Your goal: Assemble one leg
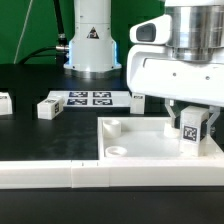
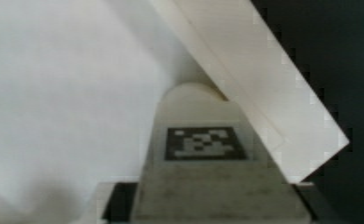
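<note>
My gripper (image 1: pixel 190 128) is shut on a leg (image 1: pixel 189 123), a small white block with a black-and-white tag. It holds the leg upright over the near right part of the large flat white panel (image 1: pixel 150 140). I cannot tell whether the leg touches the panel. In the wrist view the leg (image 2: pixel 205 142) runs up between the dark fingers (image 2: pixel 122 200), tag facing the camera. Its tip is against the panel's raised edge (image 2: pixel 268 80), above the panel's flat face (image 2: pixel 54 100).
Two more loose legs (image 1: pixel 48 107) (image 1: pixel 5 100) lie on the black table at the exterior view's left. The marker board (image 1: pixel 90 98) lies in front of the robot base (image 1: pixel 90 45). A white rail (image 1: pixel 60 172) borders the panel's near side.
</note>
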Action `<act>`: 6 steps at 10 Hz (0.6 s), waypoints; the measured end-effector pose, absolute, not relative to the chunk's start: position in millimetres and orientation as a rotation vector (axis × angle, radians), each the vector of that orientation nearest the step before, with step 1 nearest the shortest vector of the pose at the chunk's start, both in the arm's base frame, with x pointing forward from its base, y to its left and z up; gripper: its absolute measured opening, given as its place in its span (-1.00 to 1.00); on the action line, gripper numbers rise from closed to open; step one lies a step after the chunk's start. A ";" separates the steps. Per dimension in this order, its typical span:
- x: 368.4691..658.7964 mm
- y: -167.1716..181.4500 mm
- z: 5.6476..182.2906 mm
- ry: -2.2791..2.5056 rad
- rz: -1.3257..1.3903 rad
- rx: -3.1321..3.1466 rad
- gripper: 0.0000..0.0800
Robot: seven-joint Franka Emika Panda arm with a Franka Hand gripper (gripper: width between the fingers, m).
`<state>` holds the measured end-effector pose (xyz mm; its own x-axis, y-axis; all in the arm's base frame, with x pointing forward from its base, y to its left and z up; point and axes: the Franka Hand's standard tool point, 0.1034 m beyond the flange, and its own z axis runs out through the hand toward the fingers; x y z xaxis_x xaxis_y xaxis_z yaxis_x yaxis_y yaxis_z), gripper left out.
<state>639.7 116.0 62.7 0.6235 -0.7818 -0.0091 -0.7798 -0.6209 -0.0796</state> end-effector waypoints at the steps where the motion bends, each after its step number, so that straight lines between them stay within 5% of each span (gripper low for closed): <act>1: 639.5 115.9 62.5 1.514 -0.030 -2.660 -0.27; 6: 636.8 117.9 61.9 2.248 0.008 -2.038 -0.27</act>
<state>636.8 117.9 61.9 -0.0946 -0.9921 -0.0826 -0.9926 0.1003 -0.0680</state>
